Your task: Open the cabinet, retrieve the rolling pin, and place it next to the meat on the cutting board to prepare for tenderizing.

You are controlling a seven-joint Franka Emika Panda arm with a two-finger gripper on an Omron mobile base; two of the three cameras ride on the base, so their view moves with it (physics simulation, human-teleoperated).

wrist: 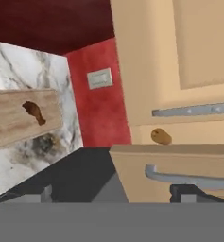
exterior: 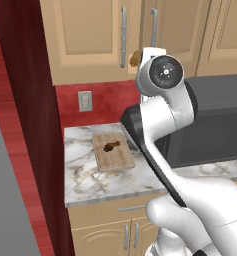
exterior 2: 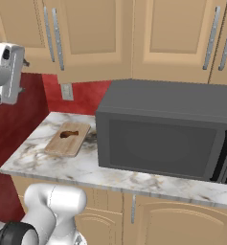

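1. Dark fingertips (wrist: 182, 194) of the tool (wrist: 114, 194) stand wide apart and empty, just short of the cabinet (exterior: 92, 40).
2. Its right door (wrist: 179, 165) looks ajar; the pin's (wrist: 161, 136) round end shows in the gap between the doors. Judgement: hook the near handle (wrist: 189, 178) and swing wide before reaching in, or the door edge blocks the hand.
3. Grip the pin mid-length, square to its axis, so it cannot roll out.
4. Farther off, on the marble countertop (exterior: 85, 177), the board (exterior: 113, 151) carries the meat (exterior: 112, 146); bare wood beside it suits the pin.
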